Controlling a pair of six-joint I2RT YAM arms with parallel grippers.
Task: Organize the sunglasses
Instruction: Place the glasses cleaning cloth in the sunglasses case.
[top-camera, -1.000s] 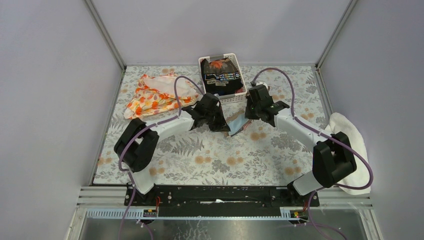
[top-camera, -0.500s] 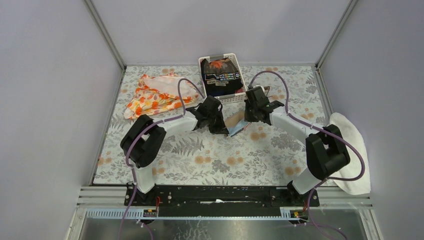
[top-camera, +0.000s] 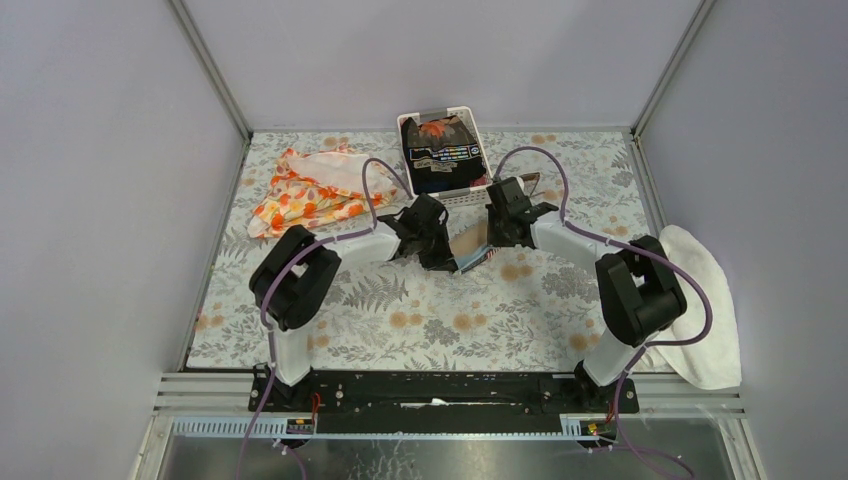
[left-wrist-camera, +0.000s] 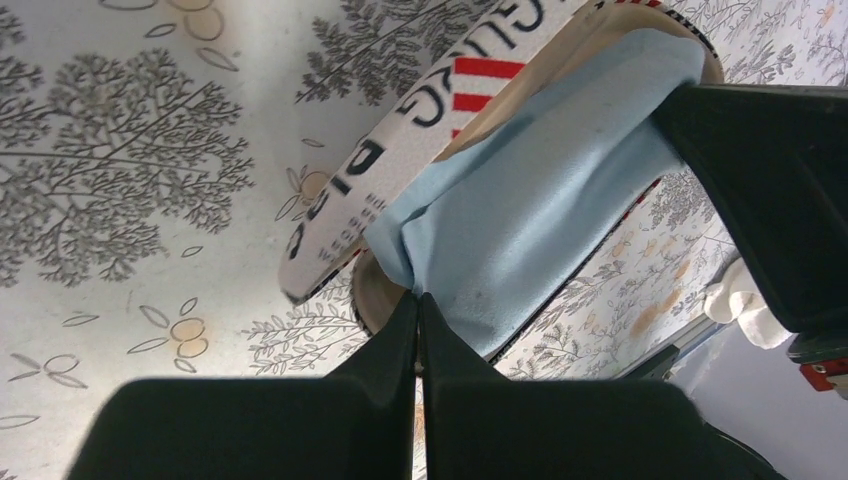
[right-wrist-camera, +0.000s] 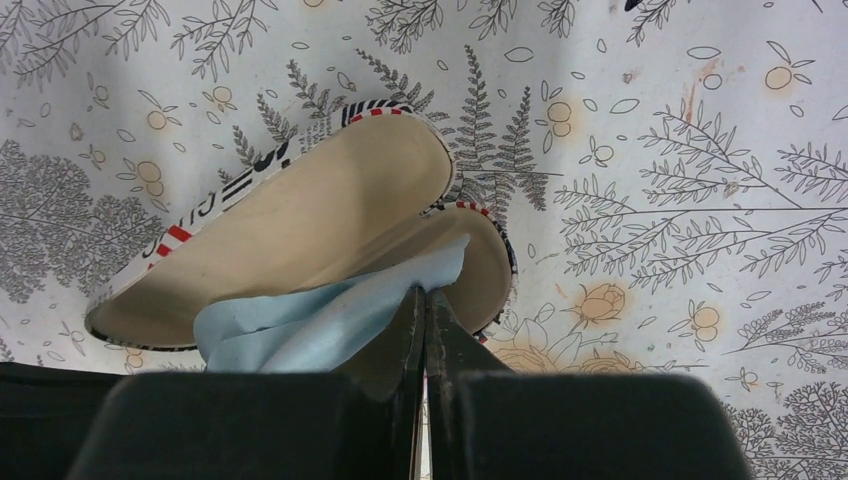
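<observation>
Case (right-wrist-camera: 300, 215): centre, lying open
Blue cloth (left-wrist-camera: 540, 190): across the case
Basket (top-camera: 462, 197): 12 o'clock
Orange cloth (top-camera: 310, 190): 10 o'clock
White towel (top-camera: 700, 290): 3 o'clock

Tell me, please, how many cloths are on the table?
3: an orange floral cloth back left, a white towel at the right edge, a light blue cloth in the case at centre. The basket may hide more.

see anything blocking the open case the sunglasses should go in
Yes: the light blue cloth lies over the mouth of the open case, pinched at opposite ends by the left gripper and the right gripper, both shut on it.
</observation>
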